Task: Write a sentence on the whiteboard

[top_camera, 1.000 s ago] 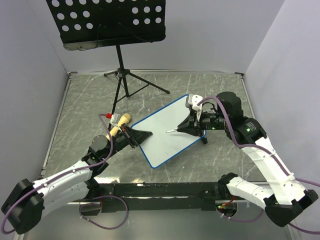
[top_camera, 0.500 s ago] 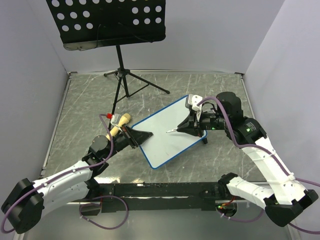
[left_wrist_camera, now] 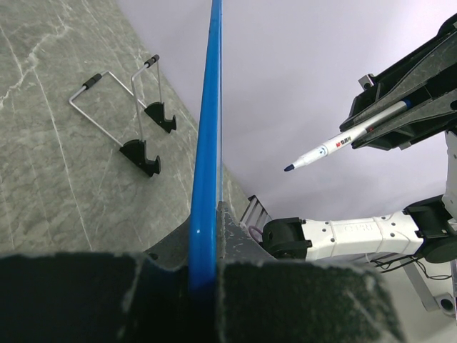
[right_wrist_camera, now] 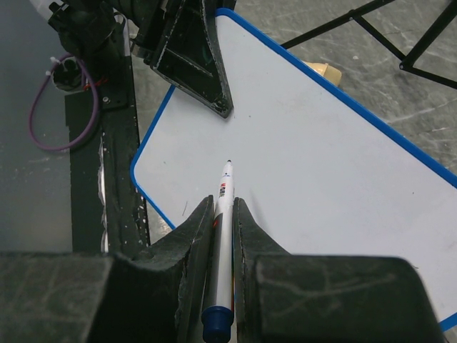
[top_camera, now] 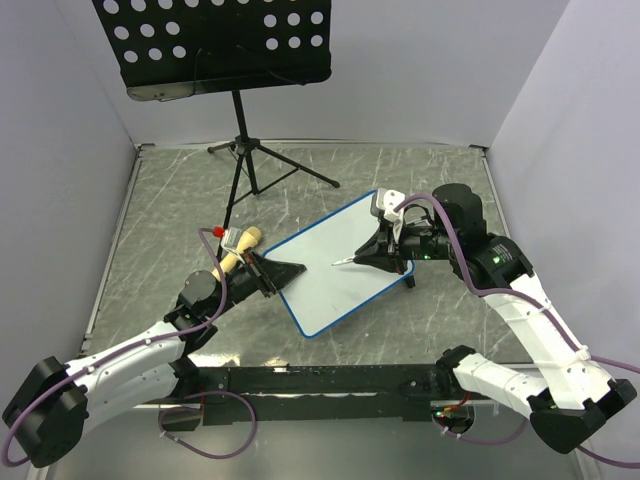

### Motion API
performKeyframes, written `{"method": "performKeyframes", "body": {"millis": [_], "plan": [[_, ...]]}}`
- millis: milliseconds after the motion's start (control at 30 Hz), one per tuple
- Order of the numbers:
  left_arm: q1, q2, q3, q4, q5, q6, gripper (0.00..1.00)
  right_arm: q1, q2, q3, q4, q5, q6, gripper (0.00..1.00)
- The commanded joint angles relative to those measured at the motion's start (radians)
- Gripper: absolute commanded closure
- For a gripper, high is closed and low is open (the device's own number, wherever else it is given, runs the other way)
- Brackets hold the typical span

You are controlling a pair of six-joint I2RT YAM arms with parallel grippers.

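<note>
My left claw [left_wrist_camera: 206,249] was clamped tight on the near-left edge of the whiteboard [top_camera: 335,295] (edge-on from that wrist, so its face was hidden). Over the board's middle, my right claw [right_wrist_camera: 223,209] pinched a marker [right_wrist_camera: 226,184], its tip just off the face. Beyond the board stood a music stand [top_camera: 215,45], its top cropped.

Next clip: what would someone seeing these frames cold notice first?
The blue-framed whiteboard is held up above mid-table with its face blank, and the left gripper is shut on its near-left edge. The right gripper aims a marker at that face from the right; whether the tip touches cannot be told. A black perforated music stand looms at the back left.
</note>
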Motion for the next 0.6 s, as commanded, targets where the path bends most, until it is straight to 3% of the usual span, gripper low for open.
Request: {"method": "performKeyframes", "body": {"millis": [0, 567], "plan": [[-0.006, -0.012, 0.063, 0.161, -0.004, -0.022, 0.99, 0.008, -0.006, 0.046, 0.026, 0.002, -0.009, 1.0], [-0.006, -0.01, 0.066, 0.166, -0.001, -0.026, 0.99, 0.007, -0.009, 0.05, 0.023, 0.018, -0.012, 1.0]]}}
